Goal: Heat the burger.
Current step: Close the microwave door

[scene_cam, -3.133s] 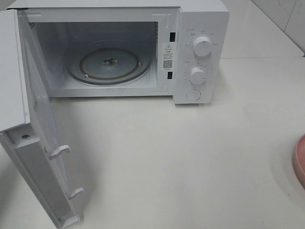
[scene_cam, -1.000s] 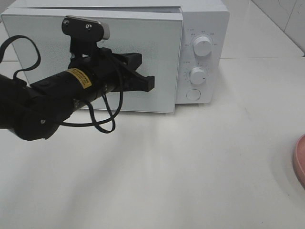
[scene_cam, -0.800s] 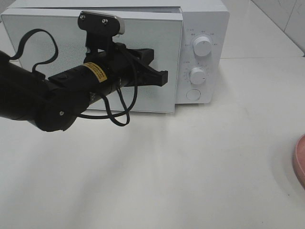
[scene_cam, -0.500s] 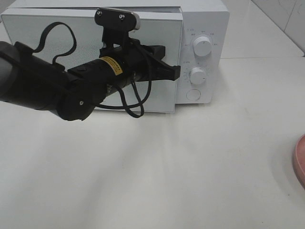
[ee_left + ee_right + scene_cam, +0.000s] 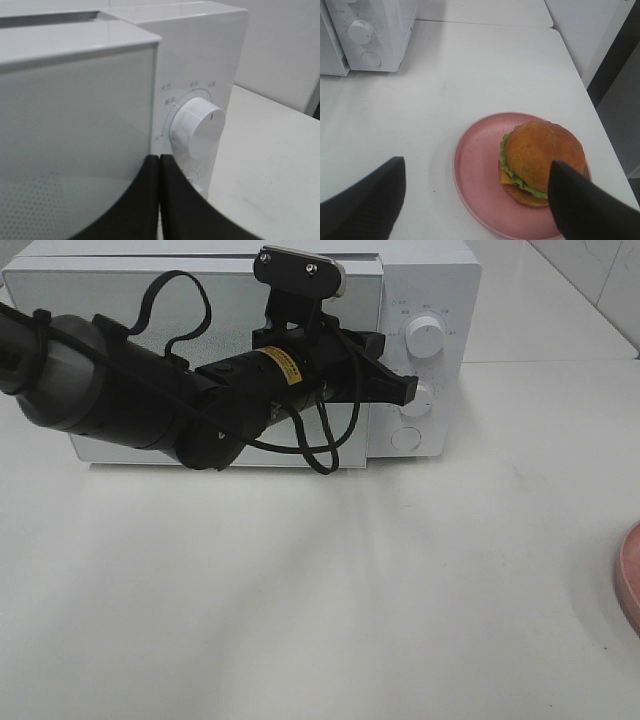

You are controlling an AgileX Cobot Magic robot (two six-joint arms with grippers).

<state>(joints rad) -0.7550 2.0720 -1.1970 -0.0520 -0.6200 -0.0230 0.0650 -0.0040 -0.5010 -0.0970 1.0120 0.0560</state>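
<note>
The burger, with a golden-brown bun, green lettuce and yellow cheese, sits on a round pink plate in the right wrist view. My right gripper is open and hovers above the plate, its fingers wide on either side. It is out of the exterior view. The white microwave has its door almost shut. My left gripper is shut, fingers pressed together, with its tip at the lower knob of the control panel. The upper knob shows just above the fingers.
The pink plate's edge shows at the right border of the exterior view. The microwave's control panel is at the far left in the right wrist view. A round button sits under the knobs. The white table spreads in front.
The microwave door, open with an empty turntable three seconds ago, is now almost shut. My left arm has slid right across the door to the control panel's lower knob.
</note>
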